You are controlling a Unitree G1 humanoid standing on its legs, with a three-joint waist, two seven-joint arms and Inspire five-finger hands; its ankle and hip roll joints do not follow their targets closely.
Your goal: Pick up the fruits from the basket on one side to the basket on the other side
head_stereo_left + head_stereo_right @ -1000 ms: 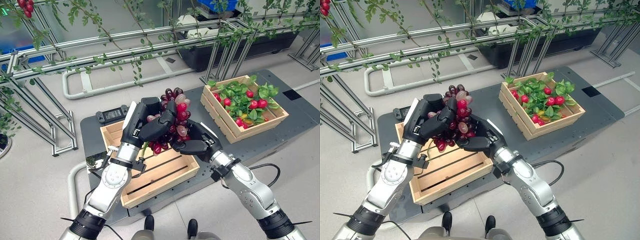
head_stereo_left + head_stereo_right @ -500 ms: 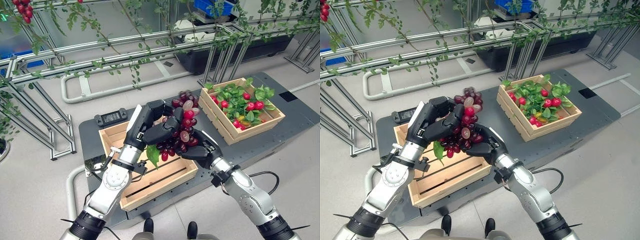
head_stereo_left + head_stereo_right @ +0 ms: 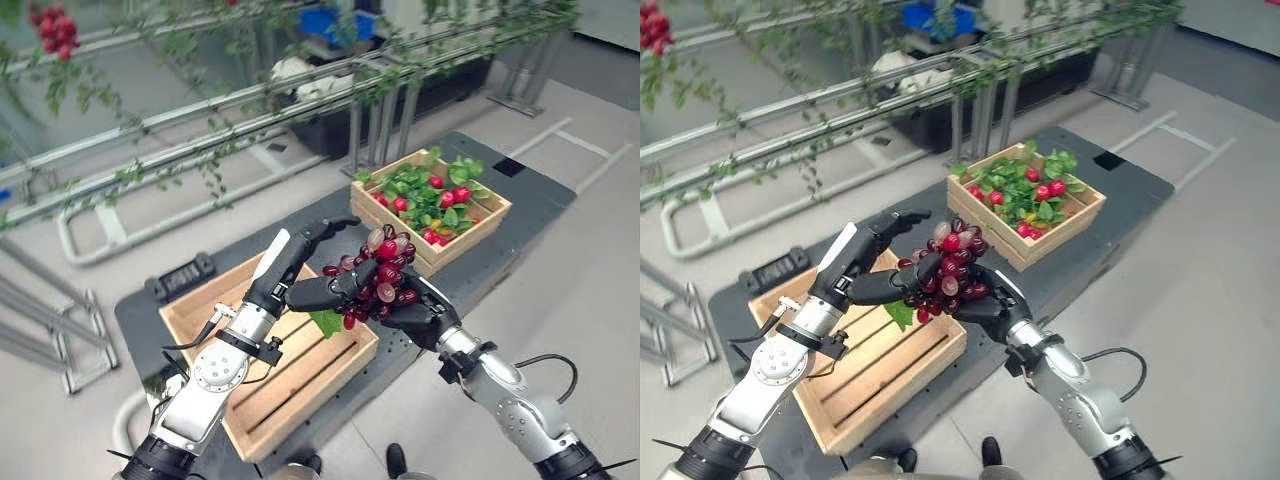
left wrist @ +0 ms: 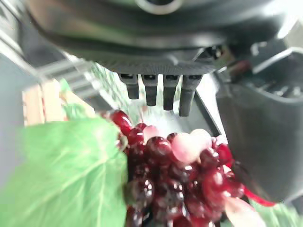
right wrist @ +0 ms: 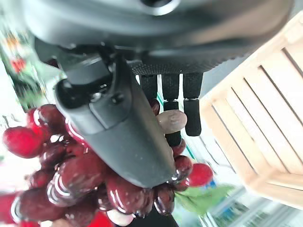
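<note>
The grape bunch [image 3: 378, 278] hangs above the dark tabletop [image 3: 470, 268], between the near crate [image 3: 262, 368] and the fruit-filled far crate [image 3: 430, 207]. The right hand [image 3: 425, 313] cups and grips it; the left hand [image 3: 300, 272] rests against it with fingers extended. Beyond the tabletop, metal rails [image 3: 200, 140] carry vines over a grey floor [image 3: 590, 270].

No readable text, labels, numbers or signs are showing anywhere in these views.
</note>
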